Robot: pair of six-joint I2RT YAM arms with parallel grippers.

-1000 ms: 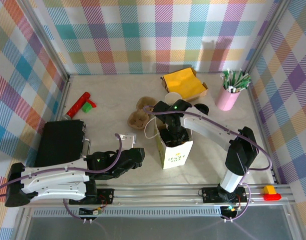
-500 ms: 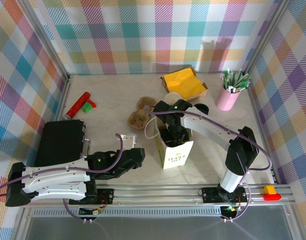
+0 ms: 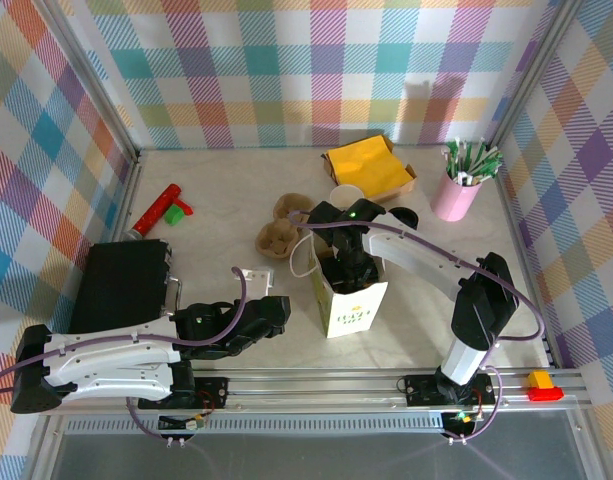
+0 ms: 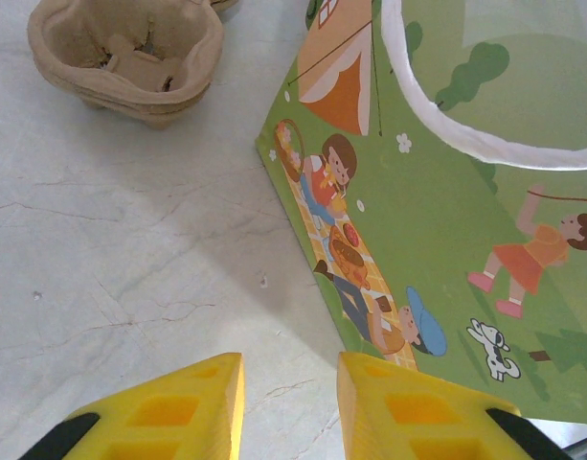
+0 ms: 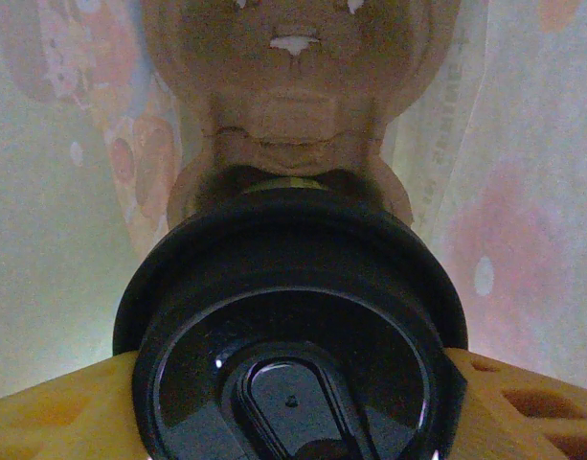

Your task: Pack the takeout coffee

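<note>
The takeout coffee (image 5: 293,316) sits squarely between the fingers (image 5: 44,412) of my right pincer (image 5: 293,369). I see it from above, its round black lid (image 5: 274,278) touching yellow pads on both sides, so that pincer is clamped on the cup. The cup body under the lid is hidden from me.

Pincer and cup are down inside the paper bag (image 3: 354,312), whose pale walls (image 5: 54,240) rise close on either side of the fingers. Just beyond the lid, ahead of the fingertips, a brown moulded pulp carrier (image 5: 288,96) lies in the bag. Whether the cup is seated in it I cannot tell.

From overhead, the right pincer (image 3: 348,268) reaches into the open top of the upright bag. Just to its left, outside the bag, lie two more pulp trays (image 3: 276,240). Beyond it stands a stack of lidless cups (image 3: 346,195), with a spare black lid (image 3: 404,216) off to the right. Farther out are a box of yellow napkins (image 3: 371,165) and a pink cup (image 3: 456,198) holding green-white sticks.

My left pincer (image 4: 288,402) hangs low over the table, its fingers a narrow gap apart with nothing between them. The bag's green picnic-print side (image 4: 437,240) is ahead and to its right, and a pulp tray (image 4: 125,48) is ahead to its left.
</note>
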